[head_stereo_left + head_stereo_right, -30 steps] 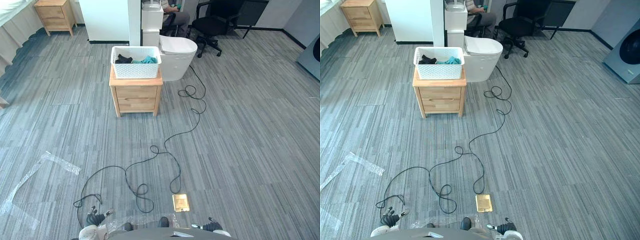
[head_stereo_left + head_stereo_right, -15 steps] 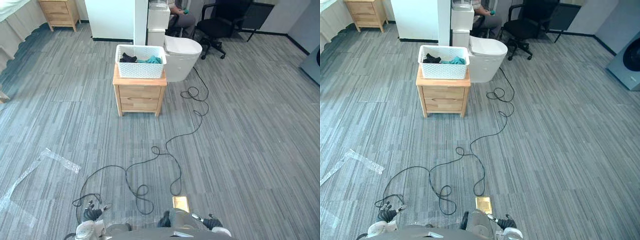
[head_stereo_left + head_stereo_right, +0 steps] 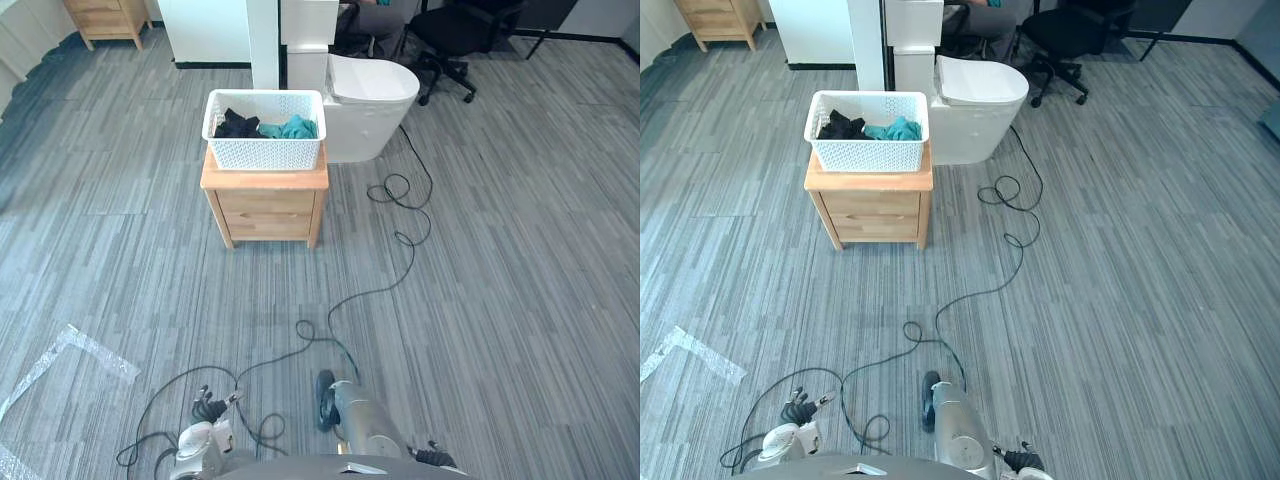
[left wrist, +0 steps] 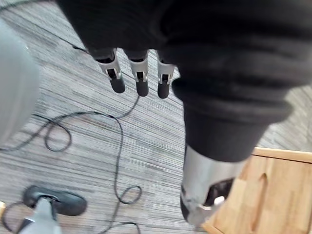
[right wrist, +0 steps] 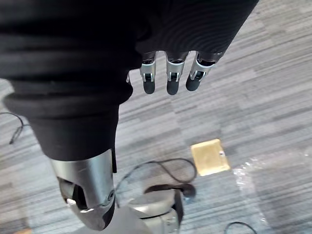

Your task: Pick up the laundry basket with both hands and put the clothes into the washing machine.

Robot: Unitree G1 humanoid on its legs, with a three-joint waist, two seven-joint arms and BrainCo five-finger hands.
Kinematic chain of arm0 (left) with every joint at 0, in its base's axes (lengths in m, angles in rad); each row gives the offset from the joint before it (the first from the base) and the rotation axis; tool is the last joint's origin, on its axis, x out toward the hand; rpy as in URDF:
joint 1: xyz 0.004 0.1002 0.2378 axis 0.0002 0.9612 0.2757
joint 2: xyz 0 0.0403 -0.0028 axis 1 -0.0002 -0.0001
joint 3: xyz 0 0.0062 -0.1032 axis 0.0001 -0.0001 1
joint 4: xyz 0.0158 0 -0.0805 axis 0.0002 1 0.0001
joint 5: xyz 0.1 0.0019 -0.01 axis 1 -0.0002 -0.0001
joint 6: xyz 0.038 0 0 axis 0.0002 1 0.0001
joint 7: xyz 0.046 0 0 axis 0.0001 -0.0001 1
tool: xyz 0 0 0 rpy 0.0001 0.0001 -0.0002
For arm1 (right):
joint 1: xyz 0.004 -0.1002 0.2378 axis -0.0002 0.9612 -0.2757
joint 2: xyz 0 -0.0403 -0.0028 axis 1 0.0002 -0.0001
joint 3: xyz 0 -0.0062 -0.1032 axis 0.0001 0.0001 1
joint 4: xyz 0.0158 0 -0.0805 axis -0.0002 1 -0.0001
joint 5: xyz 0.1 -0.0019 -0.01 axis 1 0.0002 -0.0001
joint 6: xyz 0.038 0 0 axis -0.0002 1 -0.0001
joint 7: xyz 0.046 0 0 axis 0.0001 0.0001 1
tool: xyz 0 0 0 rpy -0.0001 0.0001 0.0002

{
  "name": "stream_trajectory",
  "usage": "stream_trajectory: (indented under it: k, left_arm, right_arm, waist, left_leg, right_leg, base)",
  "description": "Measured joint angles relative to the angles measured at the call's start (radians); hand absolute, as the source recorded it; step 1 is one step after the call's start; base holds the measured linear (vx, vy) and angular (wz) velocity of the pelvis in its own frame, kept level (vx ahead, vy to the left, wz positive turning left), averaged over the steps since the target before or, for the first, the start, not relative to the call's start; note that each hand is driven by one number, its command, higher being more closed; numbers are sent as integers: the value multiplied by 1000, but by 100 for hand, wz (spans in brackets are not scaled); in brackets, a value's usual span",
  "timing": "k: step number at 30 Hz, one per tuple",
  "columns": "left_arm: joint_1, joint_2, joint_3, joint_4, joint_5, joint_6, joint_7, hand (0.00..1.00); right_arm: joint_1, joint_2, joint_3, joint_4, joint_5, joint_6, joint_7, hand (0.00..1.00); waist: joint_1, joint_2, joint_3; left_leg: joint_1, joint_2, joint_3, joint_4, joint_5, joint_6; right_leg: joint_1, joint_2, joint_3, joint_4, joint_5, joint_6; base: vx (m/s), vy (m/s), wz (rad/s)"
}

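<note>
Fingers (image 4: pixel 116 82) of the left robot hand (image 4: pixel 142 78) hang loose and empty, low at the near left. Farther off, a white perforated plastic laundry basket (image 3: pixel 264 152) holding black and teal clothes (image 3: pixel 268 128) sits on a light wooden cabinet worktop (image 3: pixel 266 203), a white toilet (image 3: pixel 368 105) just right of it. At the near right, the right robot hand (image 5: pixel 170 75) is relaxed and empty too.

**Floor and stand**

We see a grey floor (image 3: pixel 520 250). Well ahead of our left hand (image 3: pixel 207 410), a wooden stand (image 3: pixel 265 200) carries a white basket (image 3: pixel 264 130), with a toilet (image 3: pixel 365 100) just beside it. A clear plastic strip (image 3: pixel 100 348) lies out to that hand's left. A brass plate (image 5: pixel 209 157) sits near our right hand (image 5: pixel 173 78).
</note>
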Motion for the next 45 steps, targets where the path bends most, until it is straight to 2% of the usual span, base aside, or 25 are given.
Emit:
stream_trajectory:
  k: [2,5,7,11,13,14,15,16,18,20,22,23,25,27,28,30,31,32,34,36,39,40,41,43,45]
  left_arm:
    - [2,3,1,-39,-1,1,-2,0]
    - [4,3,-7,-65,-1,-2,-1,0]
    - [8,7,-16,-85,-1,-4,2,0]
    - [8,37,-80,-72,-1,-16,5,0]
    - [6,55,-101,-31,0,-17,4,0]
    - [12,58,-106,-8,-1,-17,3,0]
    - [12,73,-111,10,0,-13,5,0]
    - [15,108,-117,29,0,-13,7,0]
    - [21,135,-119,37,-2,-12,7,0]
    - [20,144,-130,37,-1,-10,5,0]
    - [18,144,-162,45,-1,0,5,0]
    - [18,151,-173,45,1,2,4,0]
    - [37,171,-199,47,2,11,6,0]
    - [36,164,-202,47,3,12,5,0]
    - [37,154,-202,46,2,11,5,0]
    - [36,143,-200,45,2,12,4,0]
    - [30,140,-197,47,2,9,4,0]
    - [23,99,-195,66,2,9,4,0]
    - [11,69,-194,67,3,9,3,0]
    - [-8,52,-177,63,12,7,1,0]
    - [-3,39,-125,15,20,0,0,0]
    - [-1,39,-121,7,20,-2,2,0]
    - [-1,40,-121,6,20,-2,2,0]
    - [3,44,-122,7,19,-2,2,0]
    - [14,45,-124,15,18,-3,3,0]
  right_arm:
    - [-8,2,9,-19,18,-2,-10,0]
    - [-6,1,31,-46,25,-2,-25,0]
    - [-12,-9,61,-47,22,-2,-27,0]
    - [-46,-20,105,-29,22,-8,-24,0]
    - [-68,-34,146,3,18,-18,-23,0]
    - [-67,-43,163,4,16,-26,-22,0]
    - [-75,-32,166,18,15,-28,-22,0]
    - [-85,-4,175,46,15,-29,-18,0]
    - [-87,27,173,69,15,-33,-15,0]
    - [-95,31,141,79,16,-41,-14,0]
    - [-108,30,109,71,18,-48,-13,0]
    - [-117,29,106,71,19,-49,-13,0]
    - [-130,29,119,64,18,-49,-13,0]
    - [-129,31,122,39,16,-48,-14,0]
    - [-133,31,123,34,17,-49,-13,0]
    - [-134,31,130,30,15,-48,-15,0]
    - [-131,29,152,31,16,-45,-15,0]
    - [-139,6,153,34,15,-48,-15,0]
    - [-142,4,141,26,15,-48,-15,0]
    - [-135,8,117,8,15,-44,-16,0]
    - [-114,9,147,-6,12,-42,-17,0]
    - [-113,9,138,0,10,-39,-17,0]
    - [-111,10,136,0,10,-39,-17,0]
    - [-108,8,118,8,11,-38,-18,0]
    - [-105,2,115,8,16,-41,-19,0]
  waist:
    - [21,1,16]
    - [46,-9,16]
    - [61,-14,12]
    - [78,-35,-2]
    - [92,-27,-18]
    - [104,-8,-30]
    - [107,-20,-42]
    - [98,-66,-66]
    - [105,-89,-80]
    - [101,-96,-79]
    - [89,-105,-67]
    - [85,-95,-57]
    - [73,-94,-53]
    - [71,-88,-49]
    - [66,-82,-49]
    - [57,-84,-49]
    - [56,-102,-51]
    - [64,-56,-58]
    - [60,-25,-50]
    - [61,-30,-34]
    - [70,-40,-17]
    - [78,-36,-14]
    - [77,-36,-14]
    - [80,-35,-16]
    - [80,-18,-27]
  left_leg:
    - [-112,66,67,241,-14,39]
    - [-199,70,193,247,-110,54]
    - [-234,66,264,140,-164,61]
    - [-249,-9,291,-389,-197,78]
    - [-225,-64,216,-675,-126,74]
    - [-219,-65,175,-732,-66,64]
    - [-220,-95,174,-694,-31,66]
    - [-237,-128,195,-646,-91,75]
    - [-257,-153,198,-575,-168,83]
    - [-249,-185,209,-519,-239,105]
    - [-151,-231,241,-531,-304,140]
    - [-115,-233,245,-538,-318,145]
    - [26,-235,267,-623,-326,142]
    - [135,-227,294,-720,-309,124]
    - [193,-213,317,-773,-302,112]
    - [232,-213,336,-816,-301,92]
    - [265,-247,334,-849,-302,66]
    - [286,-210,336,-873,-299,42]
    - [292,-190,337,-868,-292,40]
    - [260,-161,323,-733,-290,37]
    - [79,-41,225,-269,-277,-1]
    - [51,-15,227,-228,-283,8]
    - [47,-12,233,-247,-290,16]
    - [59,-39,220,-521,-305,22]
    - [71,-62,188,-740,-231,18]
  right_leg:
    - [74,21,14,-13,-44,-34]
    - [228,14,49,-127,-64,-39]
    - [291,-10,73,-174,-72,-26]
    - [386,-110,117,-193,-112,81]
    - [416,-146,157,-202,-152,142]
    - [429,-146,179,-204,-179,169]
    - [446,-176,201,-206,-198,175]
    - [449,-213,230,-211,-179,155]
    - [421,-236,267,-153,-127,150]
    - [337,-266,302,65,-77,177]
    - [181,-304,352,432,112,172]
    - [147,-298,350,514,100,163]
    - [62,-279,248,645,-19,91]
    - [7,-251,114,574,-100,65]
    - [-14,-223,-7,406,-124,57]
    - [-6,-207,-122,158,-63,39]
    - [-3,-191,-157,8,37,-34]
    - [15,-145,-147,-17,35,-30]
    - [32,-115,-148,-53,25,-28]
    - [66,-108,-149,-61,-10,-19]
    - [163,-76,-171,-93,-48,-25]
    - [194,-66,-172,-115,-50,-20]
    - [209,-65,-172,-128,-49,-17]
    - [232,-65,-148,-172,-35,6]
    - [212,-61,-131,-174,-30,13]
  base:
    - [420,-140,-32]
    - [432,-27,-19]
    - [470,124,-31]
    - [448,240,-27]
    - [512,432,-49]
    - [450,446,-57]
    - [456,440,-24]
    - [455,414,0]
    - [487,409,8]
    - [412,330,8]
    - [397,223,3]
    - [390,154,-19]
    - [400,86,-32]
    - [464,1,-31]
    - [475,-62,-27]
    - [336,-79,-9]
    - [480,-94,-34]
    - [473,-97,-41]
    - [296,-81,-30]
    - [212,-141,7]
    - [152,-106,12]
    - [118,-32,-8]
    - [129,-15,-11]
    - [137,6,-22]
    - [143,120,-40]
